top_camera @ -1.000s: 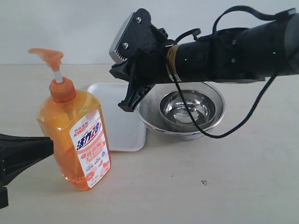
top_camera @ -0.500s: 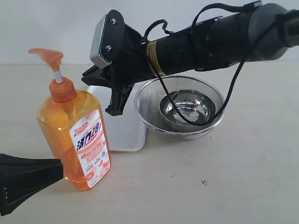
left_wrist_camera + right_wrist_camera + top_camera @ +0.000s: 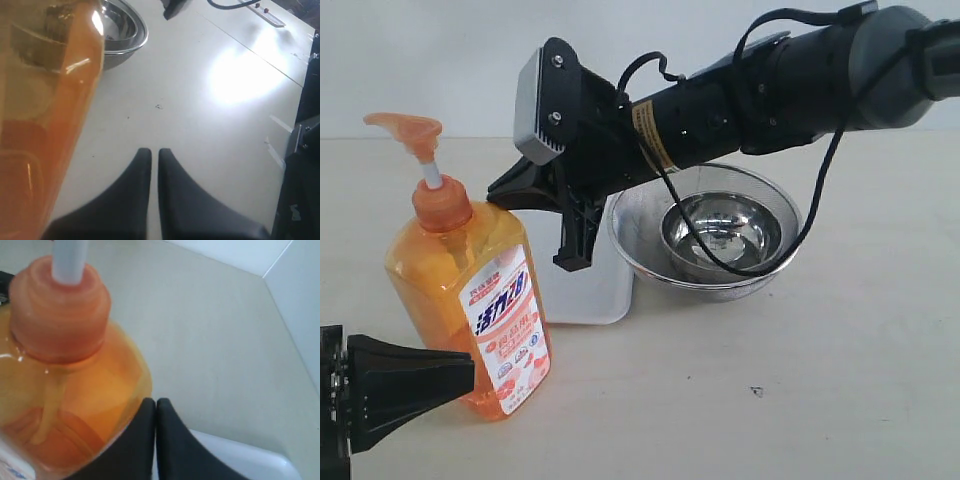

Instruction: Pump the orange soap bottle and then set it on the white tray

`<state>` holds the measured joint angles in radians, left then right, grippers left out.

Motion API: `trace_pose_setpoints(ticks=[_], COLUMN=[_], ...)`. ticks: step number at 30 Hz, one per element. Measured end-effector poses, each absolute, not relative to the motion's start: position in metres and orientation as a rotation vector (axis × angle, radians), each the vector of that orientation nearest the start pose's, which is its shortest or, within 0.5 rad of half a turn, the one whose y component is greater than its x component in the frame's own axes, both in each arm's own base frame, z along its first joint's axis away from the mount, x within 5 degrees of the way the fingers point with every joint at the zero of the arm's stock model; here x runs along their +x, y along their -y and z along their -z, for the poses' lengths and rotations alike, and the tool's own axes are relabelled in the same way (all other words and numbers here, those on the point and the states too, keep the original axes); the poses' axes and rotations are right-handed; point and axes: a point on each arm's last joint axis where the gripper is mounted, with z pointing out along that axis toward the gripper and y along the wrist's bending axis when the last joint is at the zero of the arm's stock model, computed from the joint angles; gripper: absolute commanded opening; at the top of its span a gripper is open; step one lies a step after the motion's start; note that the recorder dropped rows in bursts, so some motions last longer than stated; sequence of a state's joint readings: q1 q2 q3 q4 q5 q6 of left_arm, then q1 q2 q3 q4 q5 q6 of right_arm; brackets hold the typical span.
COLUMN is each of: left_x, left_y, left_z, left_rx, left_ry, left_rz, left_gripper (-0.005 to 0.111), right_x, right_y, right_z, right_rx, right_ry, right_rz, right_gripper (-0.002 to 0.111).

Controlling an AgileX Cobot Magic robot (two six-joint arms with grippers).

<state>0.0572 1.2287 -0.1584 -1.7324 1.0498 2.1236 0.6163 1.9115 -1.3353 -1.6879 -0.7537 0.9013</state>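
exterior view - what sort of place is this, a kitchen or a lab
Probably a robot test bench rather than a real kitchen: a pale table against a blank wall, a black robot arm over it, and a few props like the orange soap bottle and a steel strainer.

Tall translucent orange plastic soap bottle: orange pump head, white stem, label white/orange w/ blue chars. Flat shallow white rectangular tray, plain. Round steel mesh strainer bowl: silver, fine grid. Small shiny steel bowl: mirror silver. Left gripper & right gripper: black. Tabletop: pale beige.
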Motion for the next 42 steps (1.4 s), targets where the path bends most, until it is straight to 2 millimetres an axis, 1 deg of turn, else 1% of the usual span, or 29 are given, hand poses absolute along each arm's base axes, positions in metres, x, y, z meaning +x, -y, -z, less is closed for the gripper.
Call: trace_pose_setpoints(ticks=[5, 9, 12, 15, 17, 18, 20, 21, 22, 23, 24, 26, 27, 28, 29, 30, 32, 34, 40, 42], left_x=[0.142, 0.143, 0.142, 0.138, 0.132, 0.131, 0.128, 0.127, 0.126, 0.125, 0.124, 0.121, 0.12, 0.118, 0.116, 0.115, 0.112, 0.11, 0.107, 0.106], left_y=[0.07, 0.069, 0.07, 0.074, 0.075, 0.076, 0.076, 0.076, 0.076, 0.076, 0.076, 0.077, 0.077, 0.077, 0.077, 0.077, 0.076, 0.075, 0.075, 0.075], left_z=[-0.176, -0.175, -0.176, -0.182, -0.183, -0.183, -0.184, -0.186, -0.187, -0.189, -0.19, -0.193, -0.194, -0.195, -0.196, -0.197, -0.199, -0.202, -0.207, -0.207], left_rx=[0.685, 0.682, 0.685, 0.722, 0.798, 0.814, 0.84, 0.851, 0.851, 0.854, 0.852, 0.857, 0.859, 0.863, 0.87, 0.869, 0.864, 0.845, 0.84, 0.84], left_ry=[-1.921, -1.934, -1.92, -1.859, -1.841, -1.838, -1.837, -1.828, -1.824, -1.819, -1.815, -1.813, -1.813, -1.811, -1.816, -1.821, -1.836, -1.839, -1.818, -1.822], left_rz=[0.973, 0.957, 0.975, 1.05, 1.06, 1.061, 1.063, 1.057, 1.054, 1.051, 1.049, 1.048, 1.048, 1.046, 1.038, 1.035, 0.998, 0.966, 0.951, 0.952], left_gripper=[0.005, 0.005, 0.005, 0.005, 0.005, 0.005, 0.005, 0.005, 0.005, 0.005, 0.005, 0.005, 0.005, 0.005, 0.005, 0.005, 0.005, 0.005, 0.005, 0.005], right_x=[0.303, 0.299, 0.299, 0.307, 0.315, 0.318, 0.322, 0.32, 0.317, 0.31, 0.304, 0.293, 0.291, 0.29, 0.29, 0.29, 0.291, 0.284, 0.264, 0.258], right_y=[-0.291, -0.292, -0.291, -0.288, -0.278, -0.272, -0.257, -0.247, -0.243, -0.241, -0.241, -0.24, -0.24, -0.24, -0.24, -0.24, -0.243, -0.261, -0.298, -0.307], right_z=[-0.238, -0.239, -0.239, -0.237, -0.237, -0.24, -0.252, -0.264, -0.27, -0.279, -0.284, -0.293, -0.293, -0.293, -0.293, -0.293, -0.292, -0.289, -0.281, -0.28], right_rx=[-1.666, -1.676, -1.679, -1.642, -1.6, -1.582, -1.543, -1.53, -1.53, -1.537, -1.542, -1.539, -1.533, -1.521, -1.502, -1.495, -1.454, -1.425, -1.453, -1.455], right_ry=[-1.277, -1.269, -1.27, -1.33, -1.381, -1.395, -1.403, -1.383, -1.368, -1.344, -1.335, -1.351, -1.368, -1.392, -1.427, -1.438, -1.5, -1.558, -1.57, -1.57], right_rz=[-0.707, -0.757, -0.761, -0.689, -0.716, -0.735, -0.785, -0.84, -0.88, -0.947, -1.011, -1.153, -1.19, -1.22, -1.249, -1.256, -1.253, -1.225, -1.158, -1.129], right_gripper=[0.0, 0.0, 0.0, 0.0, 0.0, 0.0, 0.0, 0.0, 0.0, 0.0, 0.001, 0.015, 0.027, 0.054, 0.066, 0.085, 0.093, 0.093, 0.093, 0.093])
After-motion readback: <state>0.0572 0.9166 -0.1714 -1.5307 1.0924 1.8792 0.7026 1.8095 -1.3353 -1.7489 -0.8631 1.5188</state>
